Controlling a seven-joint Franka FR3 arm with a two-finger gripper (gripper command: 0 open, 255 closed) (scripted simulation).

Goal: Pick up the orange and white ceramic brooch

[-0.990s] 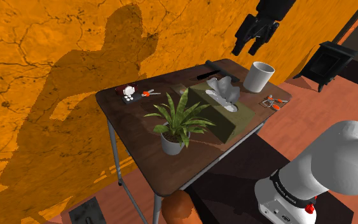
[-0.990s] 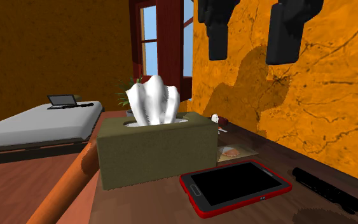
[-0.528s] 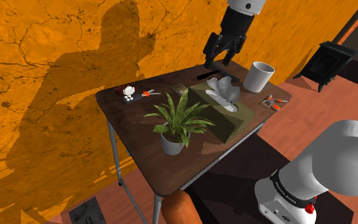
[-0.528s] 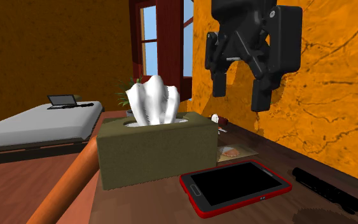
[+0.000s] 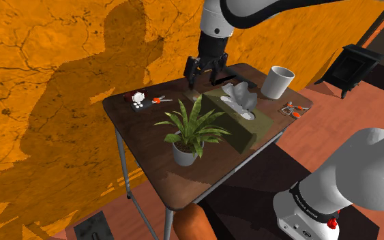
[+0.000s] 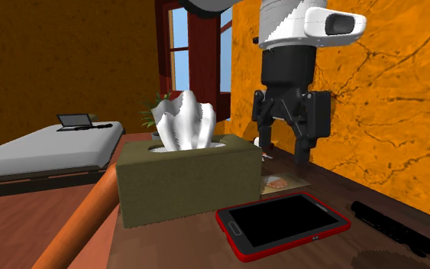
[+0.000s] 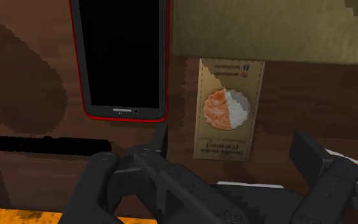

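The brooch [image 7: 228, 108] is a small round piece, half orange and half white, fixed on a tan card [image 7: 227, 137] that lies flat on the dark table. The card [image 6: 282, 183] sits between the olive tissue box [image 6: 186, 183] and the orange wall, beyond the red-edged phone [image 6: 282, 222]. My black gripper [image 6: 283, 149] hangs open a short way above the card, fingers pointing down and touching nothing. In the wrist view the brooch lies just ahead of the gap between the gripper's [image 7: 231, 149] fingers. In the shoulder view the gripper [image 5: 202, 82] hovers over the table's far edge.
The tissue box [image 5: 241, 119] and the phone [image 7: 120, 57] flank the card closely. A black pen [image 7: 44, 145] lies by the wall. A potted plant [image 5: 190, 129], a white cup [image 5: 277, 82] and small items [image 5: 137, 99] share the table [image 5: 149, 157]. A black stove [image 5: 352, 68] stands on the floor.
The gripper has come down from high above the cup and moved to the shoulder view's left. It now hangs low over the card, still open.
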